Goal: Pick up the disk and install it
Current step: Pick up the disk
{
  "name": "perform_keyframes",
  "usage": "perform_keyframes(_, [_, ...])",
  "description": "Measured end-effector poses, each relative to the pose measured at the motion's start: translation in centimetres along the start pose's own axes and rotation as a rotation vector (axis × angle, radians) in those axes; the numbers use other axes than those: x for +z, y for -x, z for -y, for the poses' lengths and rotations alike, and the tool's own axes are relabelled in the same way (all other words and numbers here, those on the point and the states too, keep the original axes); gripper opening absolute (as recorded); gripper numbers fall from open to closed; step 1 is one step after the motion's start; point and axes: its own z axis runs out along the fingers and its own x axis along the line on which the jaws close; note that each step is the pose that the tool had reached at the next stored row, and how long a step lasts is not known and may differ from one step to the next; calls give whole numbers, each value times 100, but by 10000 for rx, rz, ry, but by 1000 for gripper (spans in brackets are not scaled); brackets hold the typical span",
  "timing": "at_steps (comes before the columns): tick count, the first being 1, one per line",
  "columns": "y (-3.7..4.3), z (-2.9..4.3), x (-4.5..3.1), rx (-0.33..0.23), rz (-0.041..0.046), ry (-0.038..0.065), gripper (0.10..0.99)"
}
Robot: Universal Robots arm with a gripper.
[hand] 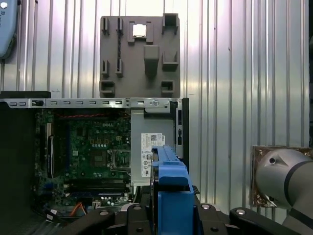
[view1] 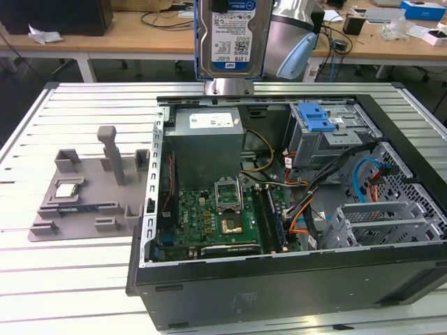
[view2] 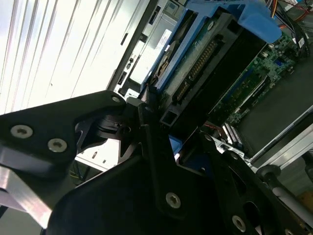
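Case (view1: 279, 293) open, disk (view1: 230, 35) held aloft above it

The case fills the lower half of the exterior view. Its cage (view1: 342, 136) sits toward that view's lower right, with cables (view1: 328, 173) looping just beside it. The disk hangs upright at top centre, well apart from the cage, and the gripper (view2: 164, 120) is clamped on its end. Doing this step well likely means a firm hold, the blue frame kept square to the cage, and the disk kept clear of the cables.

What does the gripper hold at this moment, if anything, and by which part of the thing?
The disk, held at one end: the jaws of the gripper are closed on its two sides, at the blue frame.
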Motion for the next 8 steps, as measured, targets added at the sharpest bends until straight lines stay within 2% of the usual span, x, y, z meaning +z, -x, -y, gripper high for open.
perform_keyframes(8, [-75, -1, 9, 1, -1, 1, 369])
